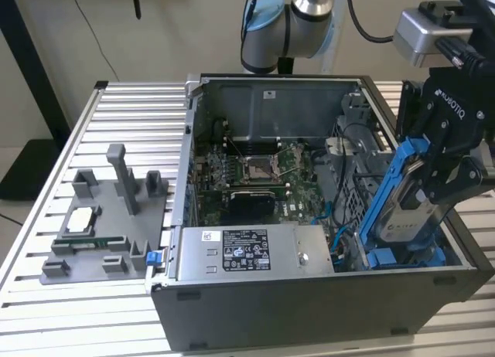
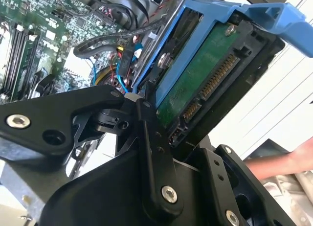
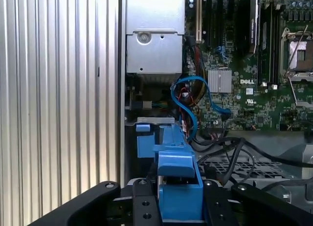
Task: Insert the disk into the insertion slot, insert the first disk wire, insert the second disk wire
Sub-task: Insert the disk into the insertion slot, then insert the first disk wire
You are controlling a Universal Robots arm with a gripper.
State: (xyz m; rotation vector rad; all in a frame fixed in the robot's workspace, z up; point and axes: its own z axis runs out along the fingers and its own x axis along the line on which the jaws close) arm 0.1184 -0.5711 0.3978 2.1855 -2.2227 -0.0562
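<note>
Currently the arm [image 1: 303, 15] reaches in from behind the open computer case [image 1: 309, 311], and its gripper [image 1: 437, 188] hangs over the case's end at the exterior view's right. The fingers [image 3: 144, 206] are closed on the disk [image 1: 406, 212], clamping its blue carrier from both sides. The disk is tilted steeply, with its upper end above the case rim and its lower end down inside, just beside the insertion slot [image 1: 357, 218]; whether it has entered the bay I cannot tell. In the second wrist view the disk's green circuit board [image 2: 205, 74] faces the camera.

The case lies on a ribbed metal table [image 1: 116, 110] before a pale wall. On the exterior view's left stands a grey fixture tray [image 1: 108, 218]. Inside the case are the motherboard [image 1: 255, 171], the power-supply box [image 1: 255, 253] and a looping blue cable [image 3: 190, 103] near the bay. A person's hand [image 2: 293, 162] shows beyond the gripper
</note>
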